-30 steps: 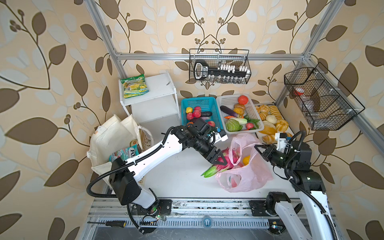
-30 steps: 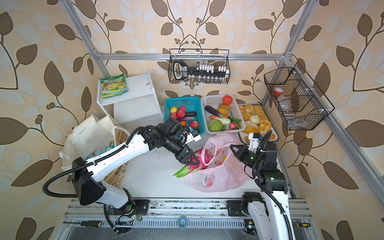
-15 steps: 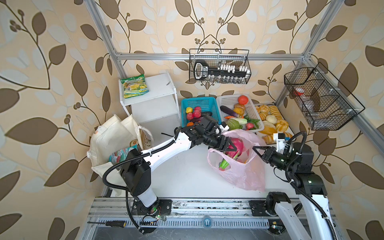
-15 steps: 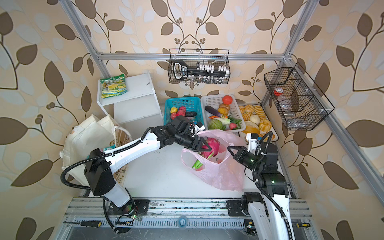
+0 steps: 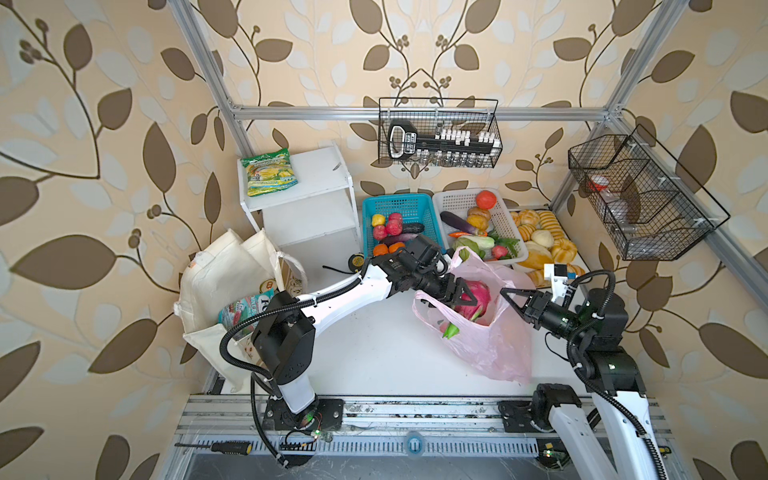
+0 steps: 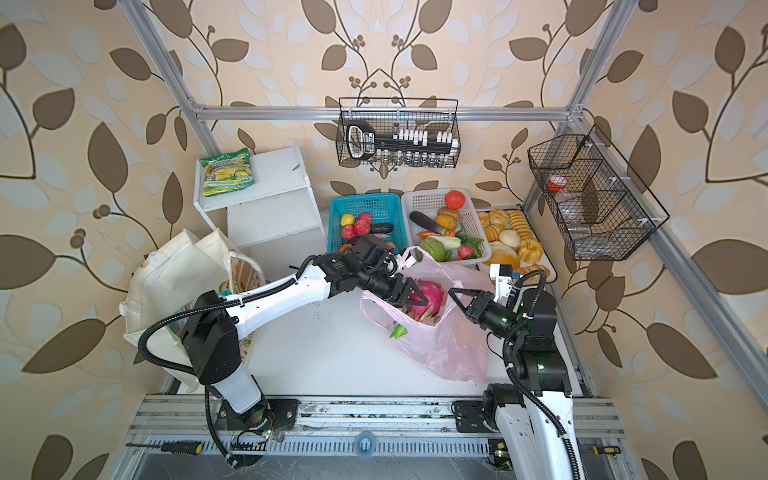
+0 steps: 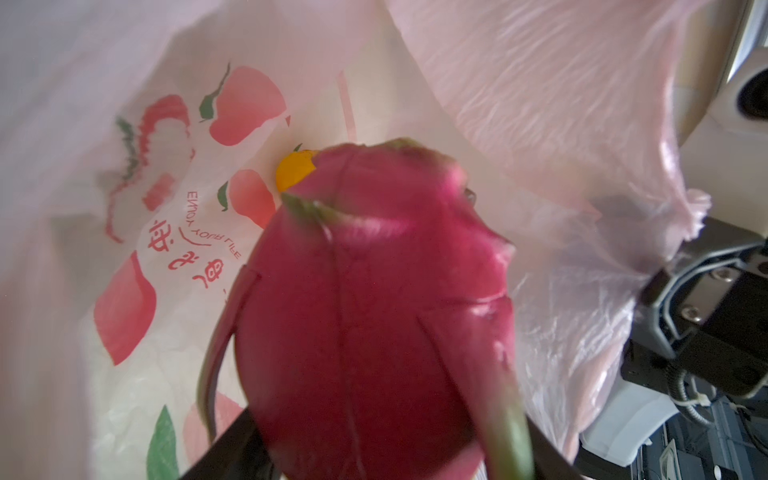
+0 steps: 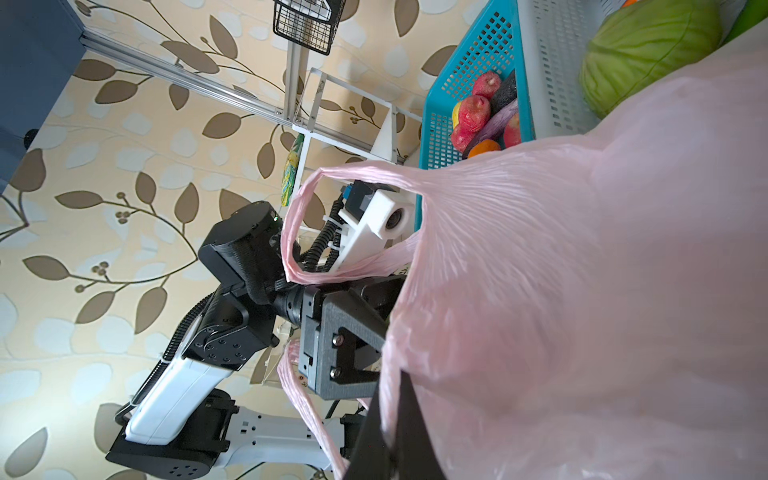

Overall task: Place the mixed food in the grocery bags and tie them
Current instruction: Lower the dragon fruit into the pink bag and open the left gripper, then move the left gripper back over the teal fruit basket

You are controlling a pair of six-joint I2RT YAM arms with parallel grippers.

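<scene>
A magenta dragon fruit (image 5: 476,296) sits in the mouth of the thin pink plastic bag (image 5: 496,351), half below the rim, clamped between the wide-spread jaws of the left claw (image 5: 469,300). The left wrist view shows the fruit filling the frame, with an orange toy fruit (image 7: 294,171) already at the bottom of the bag under the red print.

Opposite, the right claw (image 5: 508,294) is pinched shut on the bag's far edge, lifting it so the opening gapes while the bag's base rests on the white worktop (image 5: 374,353). One bag handle (image 8: 297,232) loops close about the left arm's wrist camera mount.

The step in hand appears to be dropping the fruit into the bag. The next move calls for the left jaws to part and the arm to back out without snagging the flimsy film or that handle.

Away to the left, the cream canvas tote (image 5: 224,274) stands open with a teal-red snack packet (image 5: 245,309) inside. More toy fruit waits in the blue basket (image 5: 395,203), and neither bag is tied.
</scene>
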